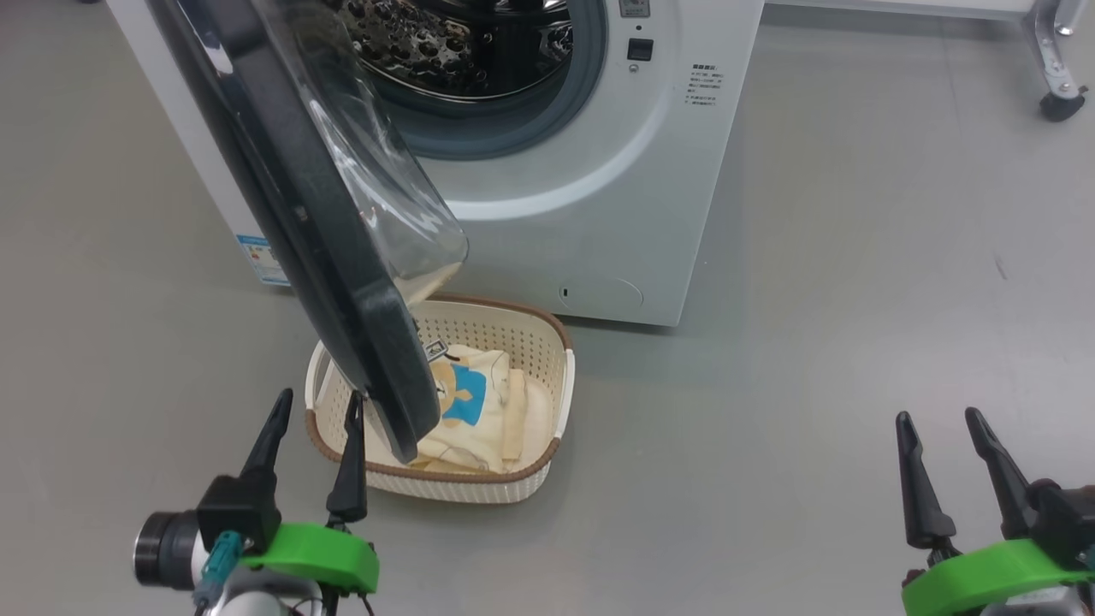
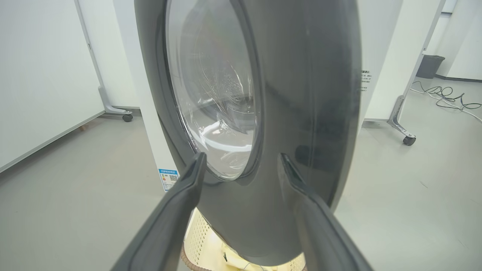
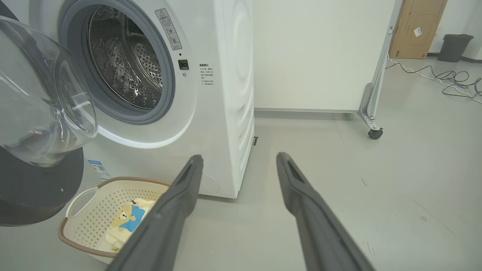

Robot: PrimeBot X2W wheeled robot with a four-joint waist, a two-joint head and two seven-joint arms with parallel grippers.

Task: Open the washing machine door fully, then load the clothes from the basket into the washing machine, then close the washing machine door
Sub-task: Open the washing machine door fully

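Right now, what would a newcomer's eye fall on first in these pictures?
The big black-rimmed washing machine door stands swung out at the left, its glass bowl bulging toward the drum. Below it on the floor sits the basket with the clothes, a bear print on top. The left gripper, fingers open, points at the door's lower edge.

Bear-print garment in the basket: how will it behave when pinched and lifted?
Probably floppy: the bear-print garment lies creased and folded in the basket, so a pinch would likely raise one fold while the rest drapes. Likely light, being small and thin. It overlaps the other cream garment, which may drag along.
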